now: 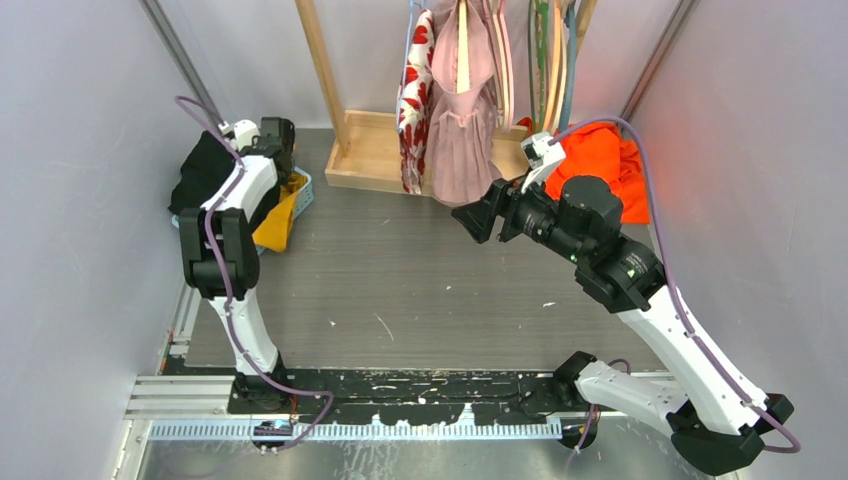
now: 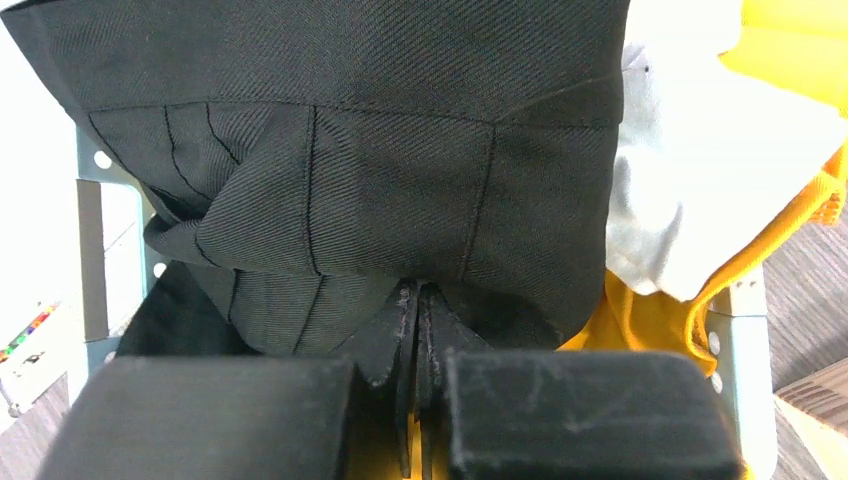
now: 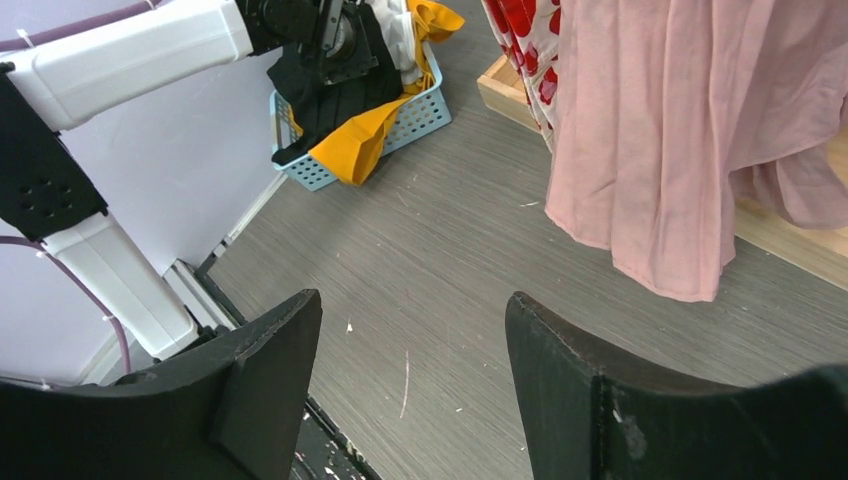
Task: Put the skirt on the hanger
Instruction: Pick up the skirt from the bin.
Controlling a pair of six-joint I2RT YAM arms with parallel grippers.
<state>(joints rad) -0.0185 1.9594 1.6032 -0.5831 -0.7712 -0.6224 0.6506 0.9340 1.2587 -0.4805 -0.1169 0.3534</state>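
Note:
The black skirt (image 2: pixel 350 150) lies bunched on top of the clothes in a blue basket (image 1: pixel 303 190) at the far left. My left gripper (image 2: pixel 420 290) is down in that basket, shut, its tips pinching a fold at the skirt's lower edge. From above, the left gripper (image 1: pixel 275 138) sits down on the skirt (image 1: pixel 205 170). Several empty hangers (image 1: pixel 545 60) hang on the wooden rack (image 1: pixel 365 150) at the back. Above the middle of the table, my right gripper (image 1: pixel 478 222) hangs open with nothing in it, and the same shows in the right wrist view (image 3: pixel 412 300).
A yellow garment (image 2: pixel 650 320) and a white one (image 2: pixel 700 170) lie in the basket under the skirt. A pink dress (image 1: pixel 460 140) and a red-and-white garment (image 1: pixel 412 90) hang on the rack. An orange cloth (image 1: pixel 600 160) lies at the back right.

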